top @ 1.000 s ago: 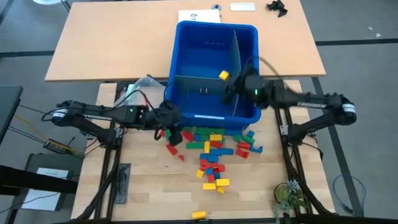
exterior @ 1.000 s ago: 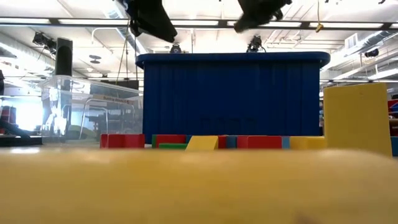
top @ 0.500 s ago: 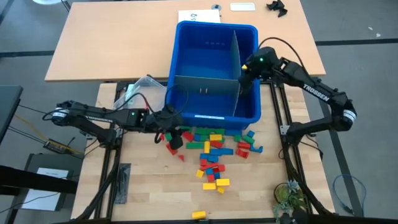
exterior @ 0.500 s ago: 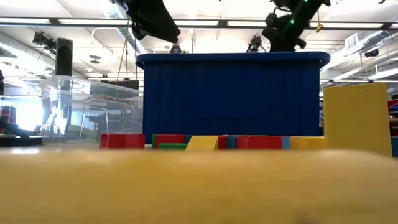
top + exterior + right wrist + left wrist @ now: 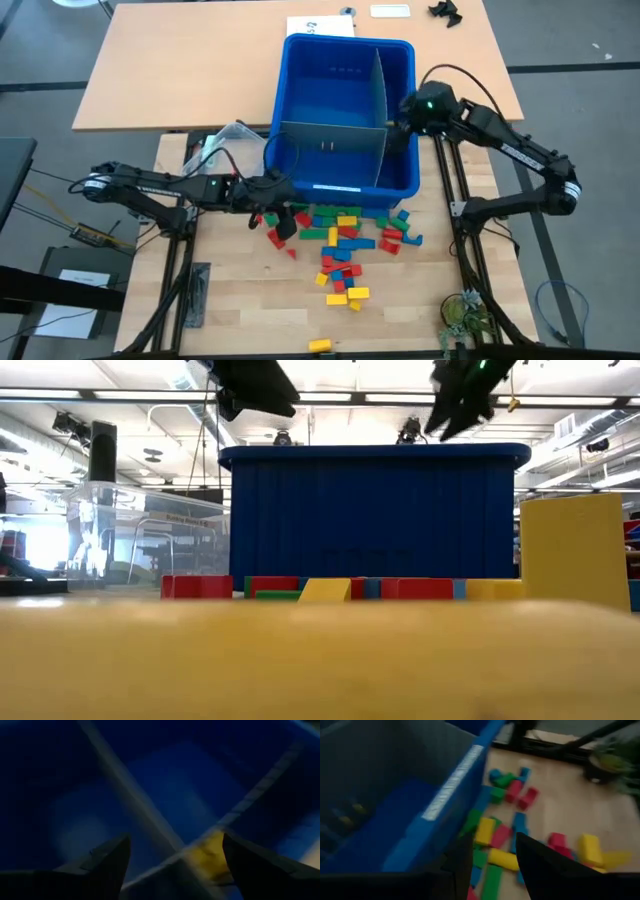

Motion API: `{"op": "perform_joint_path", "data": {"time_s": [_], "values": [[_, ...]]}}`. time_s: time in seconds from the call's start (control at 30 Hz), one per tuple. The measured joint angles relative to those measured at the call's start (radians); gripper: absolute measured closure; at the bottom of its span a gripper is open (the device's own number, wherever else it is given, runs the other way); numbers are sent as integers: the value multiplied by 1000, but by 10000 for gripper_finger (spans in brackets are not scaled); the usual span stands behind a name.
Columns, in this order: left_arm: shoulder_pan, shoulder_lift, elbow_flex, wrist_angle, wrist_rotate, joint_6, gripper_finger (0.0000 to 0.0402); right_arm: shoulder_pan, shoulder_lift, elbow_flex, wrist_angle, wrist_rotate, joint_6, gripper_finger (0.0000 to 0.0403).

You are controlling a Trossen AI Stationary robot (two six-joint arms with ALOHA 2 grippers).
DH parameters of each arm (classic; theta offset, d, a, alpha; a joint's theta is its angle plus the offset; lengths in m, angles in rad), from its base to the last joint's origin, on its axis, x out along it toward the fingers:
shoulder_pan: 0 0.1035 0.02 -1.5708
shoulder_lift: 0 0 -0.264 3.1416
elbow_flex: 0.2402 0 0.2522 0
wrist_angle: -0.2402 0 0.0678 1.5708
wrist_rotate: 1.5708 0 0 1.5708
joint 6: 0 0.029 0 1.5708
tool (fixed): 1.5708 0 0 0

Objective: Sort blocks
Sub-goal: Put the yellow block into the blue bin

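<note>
Several red, yellow, blue and green blocks point(image 5: 345, 235) lie scattered on the wooden table in front of the blue bin point(image 5: 345, 42). My left gripper point(image 5: 281, 218) hangs by the bin's near left corner, above the pile's left end; its wrist view looks down on the blocks point(image 5: 502, 860) and the bin's front wall. My right gripper point(image 5: 175, 850) stands open over the bin's right compartment point(image 5: 400, 100), nothing between its fingers. Below it a yellow block point(image 5: 210, 855) lies on the bin floor beside the grey dividers point(image 5: 135, 815).
Grey dividers point(image 5: 380, 100) split the bin into compartments. A clear plastic tub point(image 5: 232, 140) stands left of the bin. One yellow block point(image 5: 320, 345) lies alone at the table's near edge, close before the low camera point(image 5: 320, 660). A small plant point(image 5: 465, 315) sits near right.
My right gripper has swung from above the bin's long divider toward the table's right edge, to above the right compartment, and tipped further down. The yellow block that showed at its fingertips is gone from there and lies in the bin.
</note>
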Motion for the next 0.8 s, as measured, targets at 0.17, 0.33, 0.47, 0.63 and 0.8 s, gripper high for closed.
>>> {"op": "perform_joint_path", "data": {"time_s": [0.17, 0.33, 0.47, 0.63, 0.8], "values": [[-16, 64, 1, 78, 137, 8, 234, 213, -65, 0, -11, -52, 129, 90], [-46, 177, 10, 158, 185, 79, 192, 432, -65, 0, -20, -12, 213, 101], [-63, 283, 81, 114, 155, 167, 163, 570, -35, -2, -34, 80, 232, 110], [-57, 426, 222, -49, 137, 368, 159, 677, 3, -2, -59, 132, 258, 120], [-53, 555, 338, -162, 140, 685, 159, 744, 15, -2, -80, 146, 303, 130]]}}
